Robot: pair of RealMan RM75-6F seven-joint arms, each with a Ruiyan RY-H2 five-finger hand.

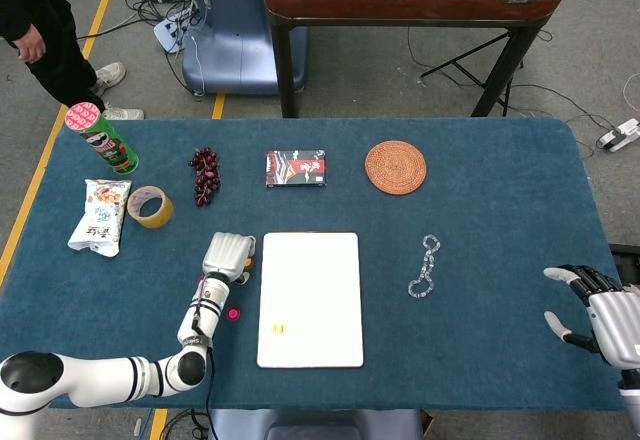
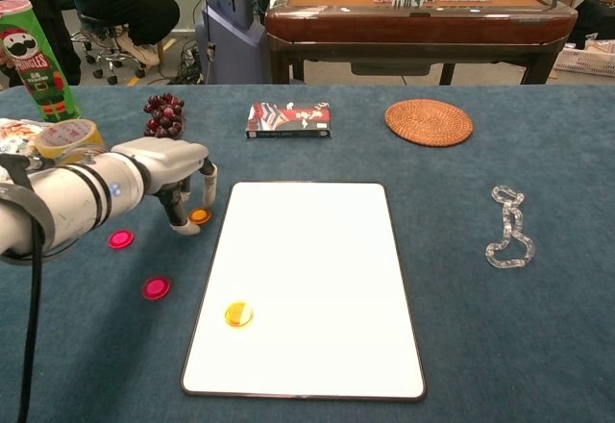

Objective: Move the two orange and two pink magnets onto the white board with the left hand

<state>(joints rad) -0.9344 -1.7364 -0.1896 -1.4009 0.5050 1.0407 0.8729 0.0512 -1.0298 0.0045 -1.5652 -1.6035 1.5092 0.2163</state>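
Observation:
My left hand [image 2: 173,175] hovers low over the table just left of the white board [image 2: 317,250], fingers [image 2: 209,179] pointing down and apart. An orange magnet [image 2: 200,215] lies on the cloth between thumb and fingers, beside the thumb tip; no grip on it shows. A second orange magnet [image 2: 237,314] rests on the board's lower left. Two pink magnets [image 2: 120,239] [image 2: 156,287] lie on the cloth left of the board. In the head view the left hand [image 1: 227,257] partly hides the orange magnet; one pink magnet [image 1: 233,313] shows. My right hand [image 1: 592,312] sits open at the table's right edge.
Along the back stand a chips can [image 2: 32,58], tape roll [image 2: 62,136], grapes [image 2: 165,113], a card box [image 2: 289,120] and a woven coaster [image 2: 429,122]. A clear chain [image 2: 508,227] lies right of the board. A snack bag [image 1: 100,216] lies at far left.

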